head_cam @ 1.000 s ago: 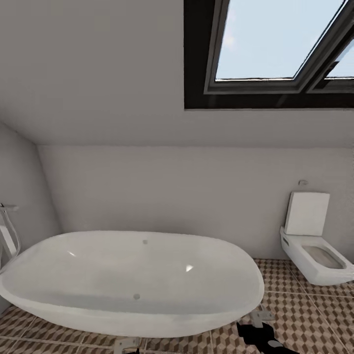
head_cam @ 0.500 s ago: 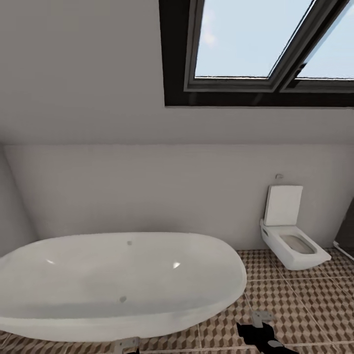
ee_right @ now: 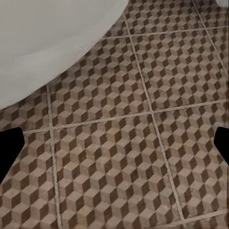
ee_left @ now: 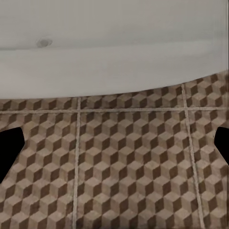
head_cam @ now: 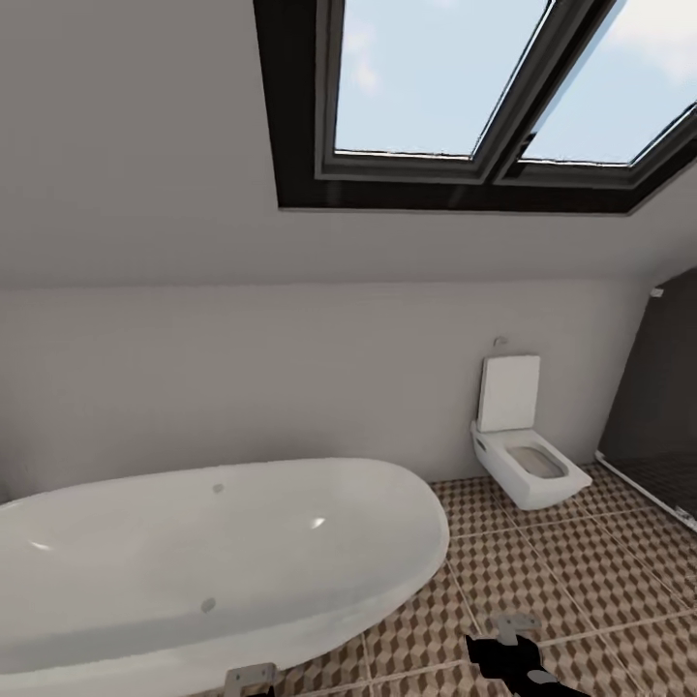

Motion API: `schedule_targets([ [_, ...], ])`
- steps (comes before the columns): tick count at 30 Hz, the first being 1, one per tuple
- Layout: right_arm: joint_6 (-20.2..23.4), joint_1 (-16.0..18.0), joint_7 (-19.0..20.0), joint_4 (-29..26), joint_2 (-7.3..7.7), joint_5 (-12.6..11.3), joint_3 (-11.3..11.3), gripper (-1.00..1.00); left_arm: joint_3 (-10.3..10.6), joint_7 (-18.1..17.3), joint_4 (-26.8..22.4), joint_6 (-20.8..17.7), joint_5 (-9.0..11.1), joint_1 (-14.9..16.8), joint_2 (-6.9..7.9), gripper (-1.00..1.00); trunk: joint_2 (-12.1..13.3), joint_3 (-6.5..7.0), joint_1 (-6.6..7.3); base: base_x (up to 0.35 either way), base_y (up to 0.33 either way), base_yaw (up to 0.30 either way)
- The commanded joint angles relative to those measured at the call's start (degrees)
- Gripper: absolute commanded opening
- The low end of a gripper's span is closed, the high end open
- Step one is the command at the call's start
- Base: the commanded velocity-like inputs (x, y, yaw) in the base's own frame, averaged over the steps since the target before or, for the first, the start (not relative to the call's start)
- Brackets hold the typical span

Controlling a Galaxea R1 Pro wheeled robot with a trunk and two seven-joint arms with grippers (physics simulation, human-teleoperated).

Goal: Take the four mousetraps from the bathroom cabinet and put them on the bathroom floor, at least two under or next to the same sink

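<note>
Traps likely light, stiff, pinch board edges; bathroom floor [head_cam: 581,571] at 5 o'clock, both fingers' state unclear.

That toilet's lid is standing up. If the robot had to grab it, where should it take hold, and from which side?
Probably the lid's free top edge, coming from the front, over the bowl. It stands upright against the wall, so its back is shut off, while the thin top edge suits a two-fingered pinch. For now it lies far off across the floor.
</note>
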State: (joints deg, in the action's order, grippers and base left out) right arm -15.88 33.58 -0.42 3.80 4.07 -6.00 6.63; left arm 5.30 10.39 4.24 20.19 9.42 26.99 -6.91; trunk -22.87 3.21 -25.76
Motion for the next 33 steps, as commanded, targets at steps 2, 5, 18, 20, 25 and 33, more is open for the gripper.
schedule_targets([
  [2, -0.4, 0.1, 0.0, 0.2, -0.03, -0.6, 0.5, 1.0, 0.5, 0.1, 0.2, 0.4, 0.5, 0.1, -0.03, 1.0, -0.1, 0.01, -0.03, 0.0, 0.0, -0.275],
  [5, -0.4, 0.1, 0.0, 0.2, -0.03, -0.6, 0.5, 1.0, 0.5, 0.1, 0.2, 0.4, 0.5, 0.1, -0.03, 1.0, -0.1, 0.06, -0.03, 0.0, 0.0, -0.275],
  [18, -0.4, 0.1, 0.0, 0.2, -0.03, -0.6, 0.5, 1.0, 0.5, 0.1, 0.2, 0.4, 0.5, 0.1, -0.03, 1.0, -0.1, 0.31, -0.03, 0.0, 0.0, -0.275],
  [20, -0.4, 0.1, 0.0, 0.2, -0.03, -0.6, 0.5, 1.0, 0.5, 0.1, 0.2, 0.4, 0.5, 0.1, -0.03, 1.0, -0.1, 0.34, -0.03, 0.0, 0.0, -0.275],
  [25, -0.4, 0.1, 0.0, 0.2, -0.03, -0.6, 0.5, 1.0, 0.5, 0.1, 0.2, 0.4, 0.5, 0.1, -0.03, 1.0, -0.1, 0.37, -0.03, 0.0, 0.0, -0.275],
  [33, -0.4, 0.1, 0.0, 0.2, -0.03, -0.6, 0.5, 1.0, 0.5, 0.1, 0.2, 0.4, 0.5, 0.1, -0.03, 1.0, -0.1, 0.38, -0.03, 0.0, 0.0, -0.275],
])
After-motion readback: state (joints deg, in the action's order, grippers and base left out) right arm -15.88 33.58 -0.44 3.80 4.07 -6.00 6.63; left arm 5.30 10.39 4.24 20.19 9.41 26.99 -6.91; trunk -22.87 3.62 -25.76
